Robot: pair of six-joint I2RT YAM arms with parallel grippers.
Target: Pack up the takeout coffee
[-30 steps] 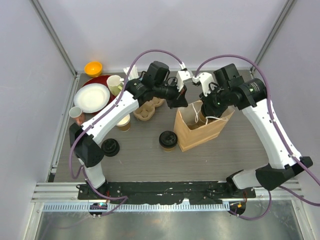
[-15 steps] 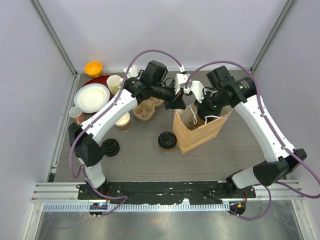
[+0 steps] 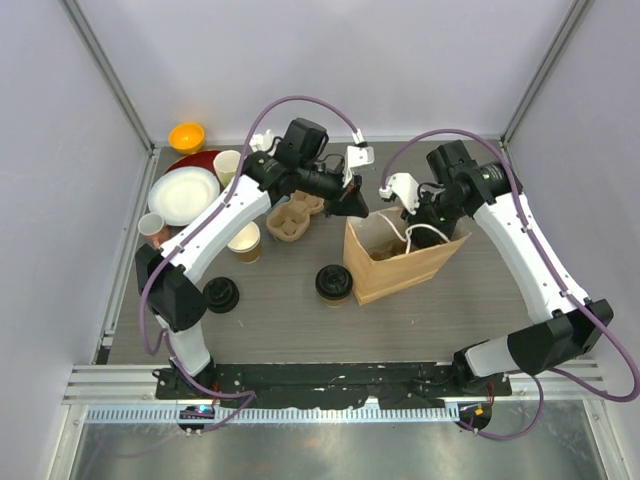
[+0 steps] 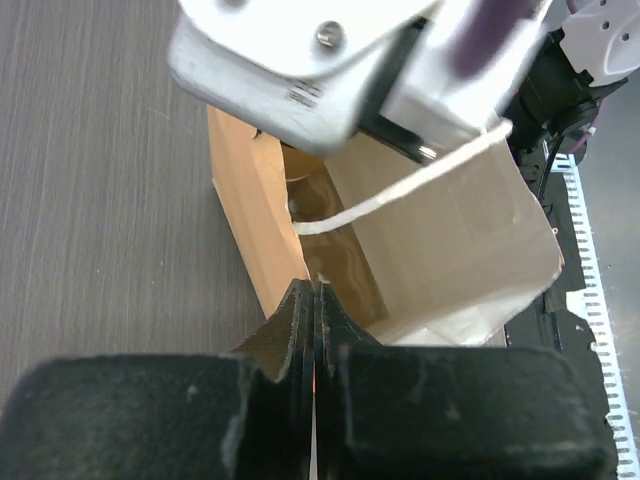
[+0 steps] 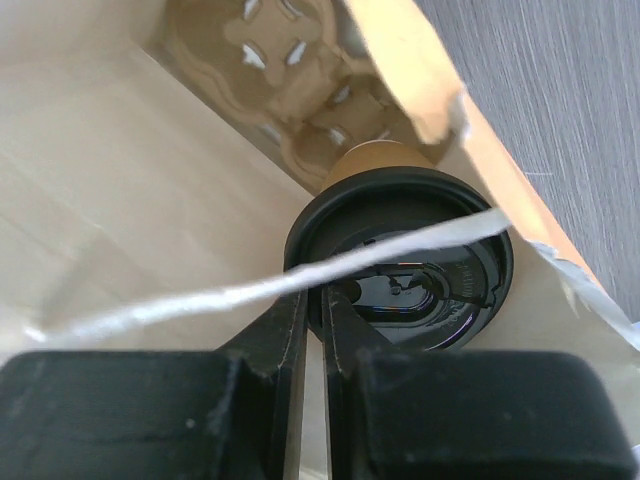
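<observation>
Now the lidded cup (image 5: pixel 430 285) is being lowered into the bag (image 3: pixel 400 268), right hand (image 5: pixel 313 305) pinching its lid rim.

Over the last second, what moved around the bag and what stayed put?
The right gripper moved down into the paper bag, pinching a lidded cup's lid rim, and the bag's mouth spread wider. The left gripper kept its pinch on the bag's rim. The other lidded cup, open cup and loose lid did not move.

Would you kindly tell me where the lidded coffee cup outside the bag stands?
In the top view, the lidded cup stands centre-table, just left of the paper bag, right of the loose black lid.
</observation>
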